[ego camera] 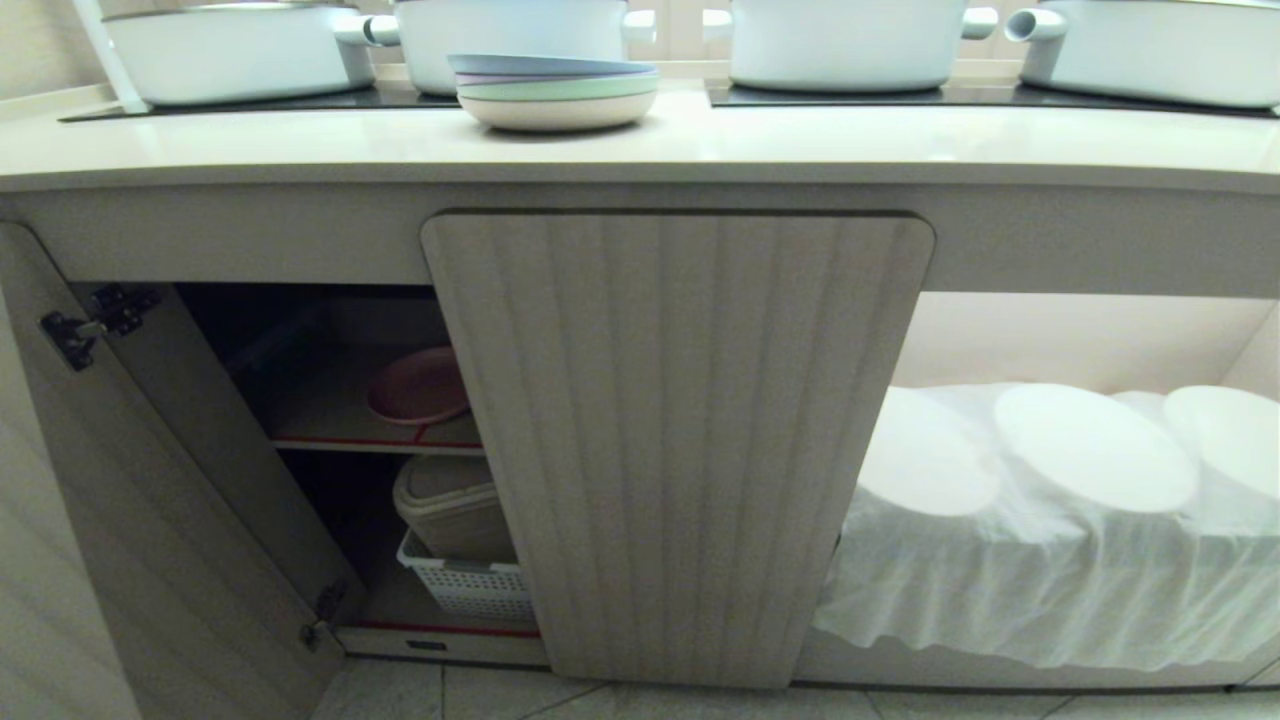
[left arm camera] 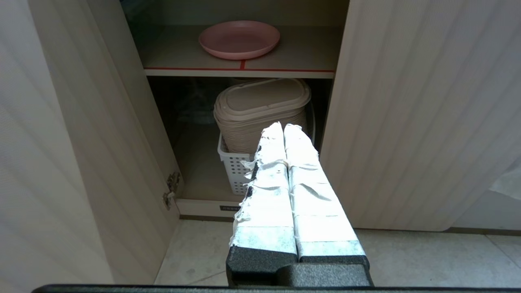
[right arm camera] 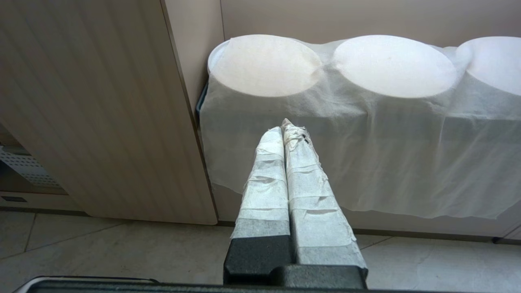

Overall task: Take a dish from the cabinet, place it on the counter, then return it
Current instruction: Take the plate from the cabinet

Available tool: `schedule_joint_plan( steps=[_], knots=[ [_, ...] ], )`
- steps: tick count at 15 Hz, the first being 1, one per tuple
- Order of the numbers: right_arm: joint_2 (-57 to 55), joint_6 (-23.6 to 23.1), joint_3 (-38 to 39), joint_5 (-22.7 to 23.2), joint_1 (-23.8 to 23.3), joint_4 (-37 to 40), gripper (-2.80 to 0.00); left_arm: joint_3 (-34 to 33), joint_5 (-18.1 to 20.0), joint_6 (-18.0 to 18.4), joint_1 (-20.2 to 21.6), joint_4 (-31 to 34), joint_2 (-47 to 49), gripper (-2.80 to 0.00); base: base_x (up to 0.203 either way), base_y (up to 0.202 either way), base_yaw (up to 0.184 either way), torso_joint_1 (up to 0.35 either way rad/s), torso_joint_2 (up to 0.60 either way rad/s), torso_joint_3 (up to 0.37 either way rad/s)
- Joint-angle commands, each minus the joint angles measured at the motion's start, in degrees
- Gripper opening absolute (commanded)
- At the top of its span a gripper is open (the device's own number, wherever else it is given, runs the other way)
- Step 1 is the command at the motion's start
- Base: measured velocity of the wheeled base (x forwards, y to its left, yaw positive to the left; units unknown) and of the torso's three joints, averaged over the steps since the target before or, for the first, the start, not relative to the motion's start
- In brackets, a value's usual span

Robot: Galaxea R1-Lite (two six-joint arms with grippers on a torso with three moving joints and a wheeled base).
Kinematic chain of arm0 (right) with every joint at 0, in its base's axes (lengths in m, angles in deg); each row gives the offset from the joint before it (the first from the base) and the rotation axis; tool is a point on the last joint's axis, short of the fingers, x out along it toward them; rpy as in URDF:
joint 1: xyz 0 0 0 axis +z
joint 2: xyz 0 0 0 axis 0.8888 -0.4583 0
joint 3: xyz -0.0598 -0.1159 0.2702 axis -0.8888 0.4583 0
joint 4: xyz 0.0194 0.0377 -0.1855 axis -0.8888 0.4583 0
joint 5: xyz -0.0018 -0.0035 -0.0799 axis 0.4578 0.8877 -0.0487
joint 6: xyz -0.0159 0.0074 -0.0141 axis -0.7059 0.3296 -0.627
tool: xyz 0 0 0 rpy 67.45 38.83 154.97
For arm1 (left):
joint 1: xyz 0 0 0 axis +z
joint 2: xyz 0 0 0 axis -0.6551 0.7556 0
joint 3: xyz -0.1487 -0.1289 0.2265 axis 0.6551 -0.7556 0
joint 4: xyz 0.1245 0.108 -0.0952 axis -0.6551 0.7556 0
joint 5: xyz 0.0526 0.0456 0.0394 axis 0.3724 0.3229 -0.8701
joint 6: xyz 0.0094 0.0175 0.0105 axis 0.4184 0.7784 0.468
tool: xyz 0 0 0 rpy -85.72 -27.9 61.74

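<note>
The pink dish point(left arm camera: 239, 39) on the cabinet point(ego camera: 676, 440) shelf looks light, stiff, slick, best pinched at its rim; both tools, left point(left arm camera: 283, 128) and right point(right arm camera: 285, 127), are closed, empty.

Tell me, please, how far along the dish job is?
Done: the cabinet's left door stands open. In hand: nothing; the left gripper and right gripper are shut and empty. Left: the dish sits on its shelf, so lifting it to the counter and returning it remain.
</note>
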Motion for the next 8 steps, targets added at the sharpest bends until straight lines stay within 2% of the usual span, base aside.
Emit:
schedule_joint_plan(
  steps=[1, 5, 8],
  knots=[
    [0.00, 0.02, 0.00, 0.00, 0.01, 0.00, -2.80, 0.00, 0.00, -0.01, 0.00, 0.00, -0.02, -2.80, 0.000, 0.000, 0.000, 0.000, 0.00, 0.000],
    [0.00, 0.02, 0.00, 0.00, 0.01, 0.00, -2.80, 0.00, 0.00, -0.01, 0.00, 0.00, -0.02, -2.80, 0.002, 0.012, 0.001, 0.002, 0.00, -0.001],
    [0.00, 0.02, 0.00, 0.00, 0.01, 0.00, -2.80, 0.00, 0.00, -0.01, 0.00, 0.00, -0.02, -2.80, 0.003, 0.160, 0.000, 0.002, 0.00, 0.002]
  ],
)
